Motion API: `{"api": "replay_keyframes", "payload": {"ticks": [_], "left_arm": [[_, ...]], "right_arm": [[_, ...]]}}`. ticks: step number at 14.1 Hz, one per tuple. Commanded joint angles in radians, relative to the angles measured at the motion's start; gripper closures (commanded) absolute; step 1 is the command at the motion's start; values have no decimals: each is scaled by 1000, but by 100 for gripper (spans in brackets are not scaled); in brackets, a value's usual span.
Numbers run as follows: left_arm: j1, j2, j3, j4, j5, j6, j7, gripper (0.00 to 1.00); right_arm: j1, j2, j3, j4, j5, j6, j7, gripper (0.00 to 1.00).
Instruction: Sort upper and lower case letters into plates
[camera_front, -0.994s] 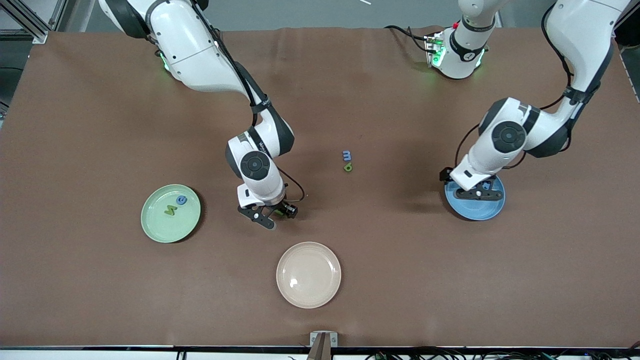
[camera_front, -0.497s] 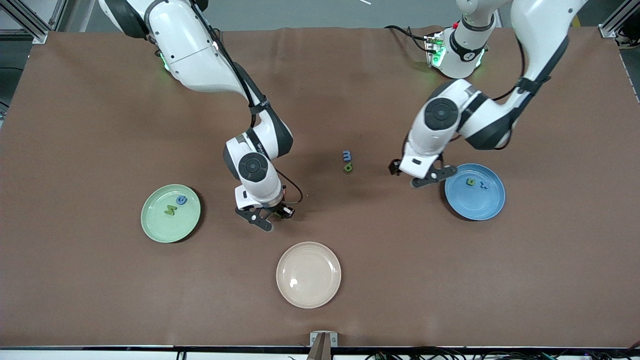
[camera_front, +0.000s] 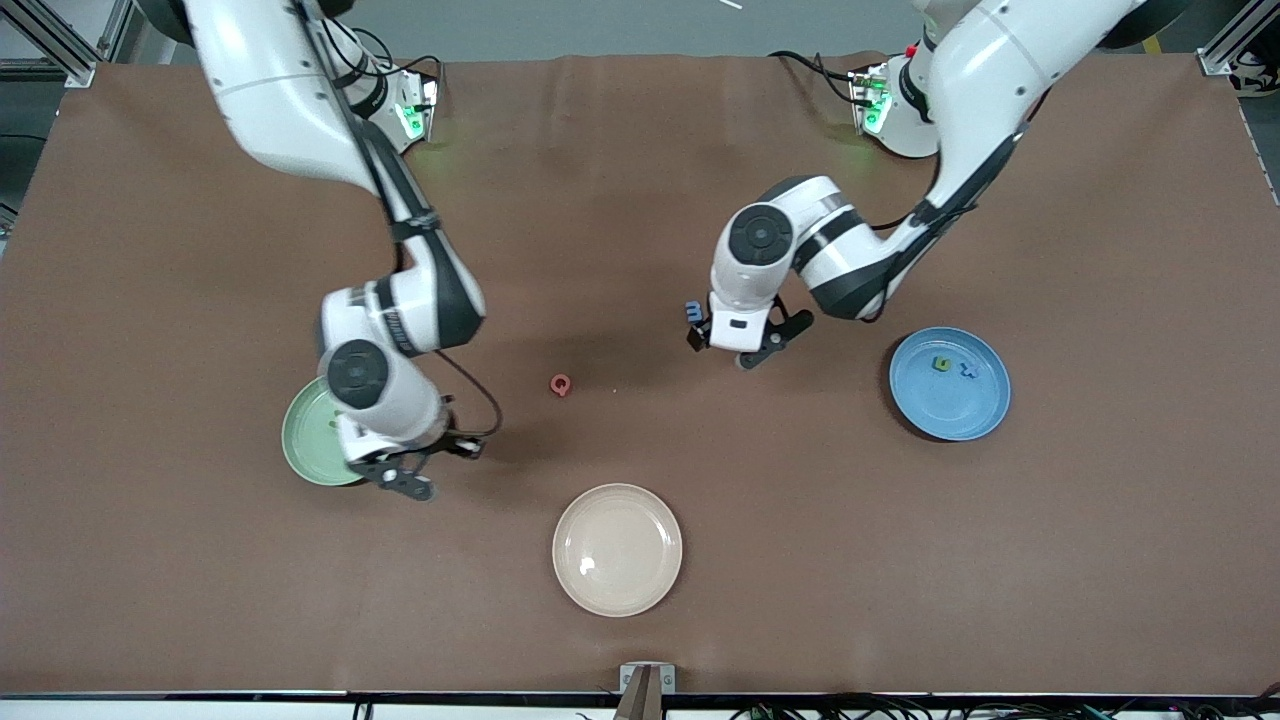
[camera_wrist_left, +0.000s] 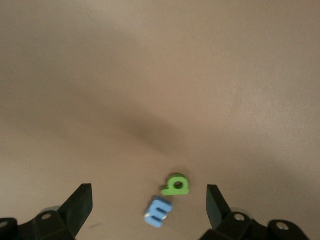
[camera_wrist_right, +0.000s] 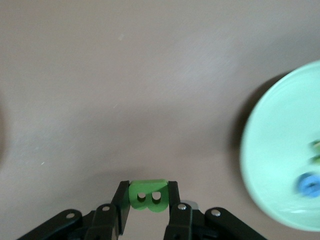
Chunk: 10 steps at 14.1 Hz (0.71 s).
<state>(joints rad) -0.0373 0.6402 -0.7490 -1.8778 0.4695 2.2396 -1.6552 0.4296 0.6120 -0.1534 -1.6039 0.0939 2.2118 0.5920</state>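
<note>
Mint green plate (camera_front: 308, 440) toward right arm's end of table, partly under right arm; sky blue plate (camera_front: 949, 384) toward left arm's end, two small letters in it. Right gripper (camera_wrist_right: 148, 206) beside mint plate, clamped on green letter B (camera_wrist_right: 148, 194). Left gripper (camera_wrist_left: 147, 207) spread wide over blue m (camera_wrist_left: 159, 212) and green letter (camera_wrist_left: 176, 184) mid-table. Red letter (camera_front: 561, 385) lies between the arms. Cream plate (camera_front: 617, 549) nearest front camera.

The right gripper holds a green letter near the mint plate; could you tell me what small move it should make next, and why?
Probably carry it the short way over the mint green plate before opening. The right gripper is shut on the green letter B, which hangs over bare table beside the plate's rim, not over the plate. The left gripper is open above two loose letters.
</note>
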Motion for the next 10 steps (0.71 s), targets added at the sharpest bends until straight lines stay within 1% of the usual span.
{"api": "replay_keyframes", "payload": {"ticks": [1, 2, 3, 4, 8, 10], "left_arm": [[-137, 58, 104, 80, 14, 64, -83, 0], [-176, 61, 140, 81, 11, 93, -92, 0], [-193, 65, 155, 82, 11, 104, -92, 0], [-194, 79, 157, 82, 12, 113, -91, 0], [-210, 107, 158, 57, 14, 120, -91, 0], [-210, 108, 158, 45, 17, 120, -91, 3]], "right_arm": [[-83, -43, 20, -64, -10, 5, -133, 100], [-106, -44, 20, -82, -10, 2, -174, 100], [-123, -47, 20, -102, -10, 8, -198, 100], [-146, -49, 21, -122, -10, 11, -219, 100], [-158, -66, 20, -215, -10, 71, -235, 100], [-160, -78, 20, -258, -10, 98, -238, 100]]}}
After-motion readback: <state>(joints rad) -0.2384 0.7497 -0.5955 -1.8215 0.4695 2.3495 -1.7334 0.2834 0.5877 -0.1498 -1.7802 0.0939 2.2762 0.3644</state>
